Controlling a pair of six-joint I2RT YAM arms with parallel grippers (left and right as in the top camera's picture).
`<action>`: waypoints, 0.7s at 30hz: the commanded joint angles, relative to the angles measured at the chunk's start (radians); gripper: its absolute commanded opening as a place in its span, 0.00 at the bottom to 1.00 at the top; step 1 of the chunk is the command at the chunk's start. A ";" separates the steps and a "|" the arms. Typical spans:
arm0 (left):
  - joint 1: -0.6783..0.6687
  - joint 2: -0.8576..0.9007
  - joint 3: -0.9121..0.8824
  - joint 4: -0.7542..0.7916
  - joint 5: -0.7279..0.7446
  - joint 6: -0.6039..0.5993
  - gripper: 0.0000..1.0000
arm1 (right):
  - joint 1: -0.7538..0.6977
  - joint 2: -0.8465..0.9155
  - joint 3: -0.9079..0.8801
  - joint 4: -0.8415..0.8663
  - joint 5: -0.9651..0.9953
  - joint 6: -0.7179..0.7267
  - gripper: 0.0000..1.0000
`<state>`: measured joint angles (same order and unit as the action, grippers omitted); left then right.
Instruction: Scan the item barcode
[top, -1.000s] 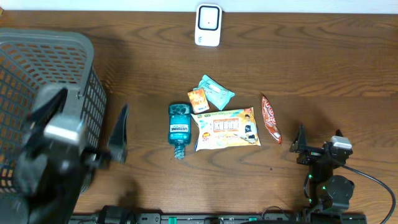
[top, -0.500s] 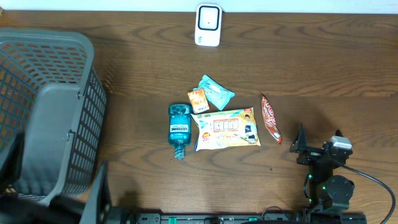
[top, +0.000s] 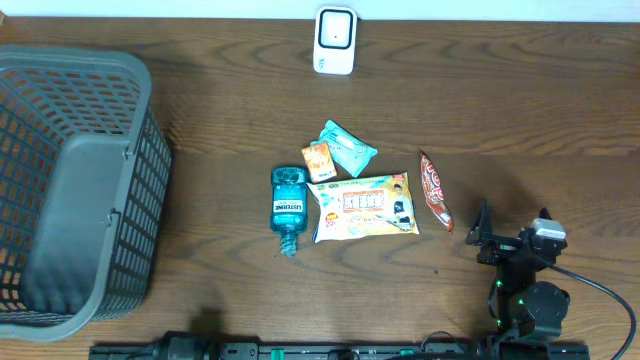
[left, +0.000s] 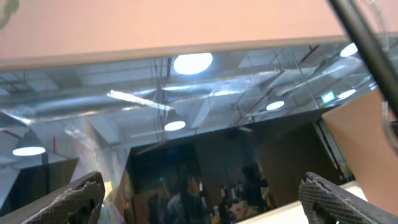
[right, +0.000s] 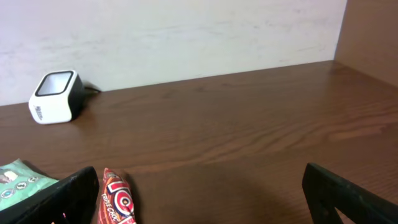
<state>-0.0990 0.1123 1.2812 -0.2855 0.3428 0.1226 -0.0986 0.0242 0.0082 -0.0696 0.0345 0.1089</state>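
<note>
One basket (top: 80, 220), one scanner (top: 335, 41), one bottle (top: 287, 209), one box (top: 318, 160), three packets (top: 365, 206)

Black right arm (top: 527, 300), green lights (top: 520, 302), black cable (top: 600, 290); dark cross-hatched fingers (right: 339, 194)

LISTERINE on label of blue mouthwash bottle (top: 287, 210). Print on other packs (top: 365, 207) too small to read.
</note>
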 joint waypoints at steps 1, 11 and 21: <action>0.010 -0.045 -0.043 0.014 0.008 -0.004 1.00 | 0.001 -0.004 -0.003 -0.001 0.005 -0.013 0.99; 0.037 -0.109 -0.206 0.104 -0.135 0.003 1.00 | 0.001 -0.004 -0.003 -0.001 0.005 -0.013 0.99; 0.037 -0.109 -0.503 0.233 -0.330 0.003 1.00 | 0.001 -0.004 -0.003 -0.001 0.004 -0.013 0.99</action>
<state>-0.0669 0.0086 0.8394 -0.0761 0.1059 0.1272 -0.0986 0.0242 0.0082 -0.0696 0.0341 0.1089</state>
